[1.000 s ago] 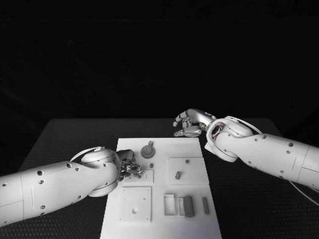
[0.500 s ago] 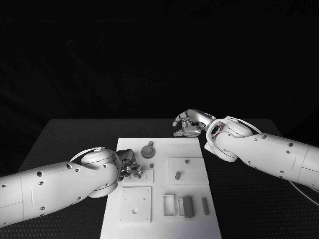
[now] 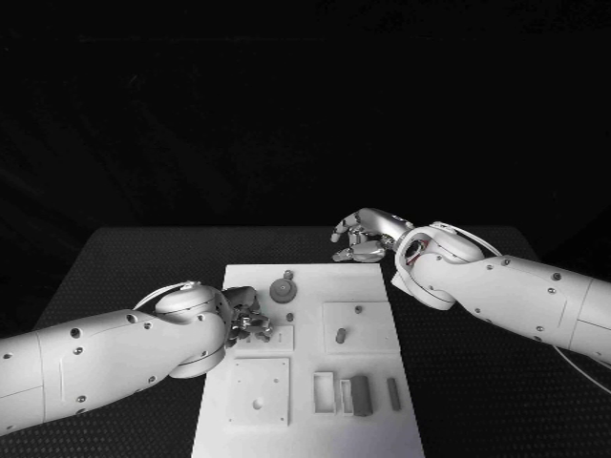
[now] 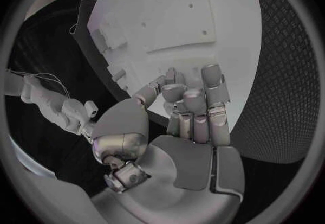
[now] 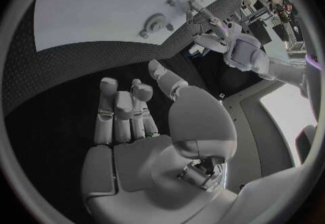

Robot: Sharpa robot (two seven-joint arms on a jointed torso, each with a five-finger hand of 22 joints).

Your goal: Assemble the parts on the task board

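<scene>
Black table (image 3: 140, 258) | task board (image 3: 305, 429) long axis runs away from robot | L hand (image 3: 248, 320) fingers curled at board's edge, hold unclear | R hand (image 3: 368, 234) curled, empty, beyond board's far end

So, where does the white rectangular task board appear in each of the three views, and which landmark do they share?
Head view: the white rectangular task board lies in the middle, between the two arms.
Left wrist view: it lies just beyond the left hand.
Right wrist view: it lies beyond the right hand, past a strip of black table.
Shared landmark: the left hand at the board's edge.
</scene>
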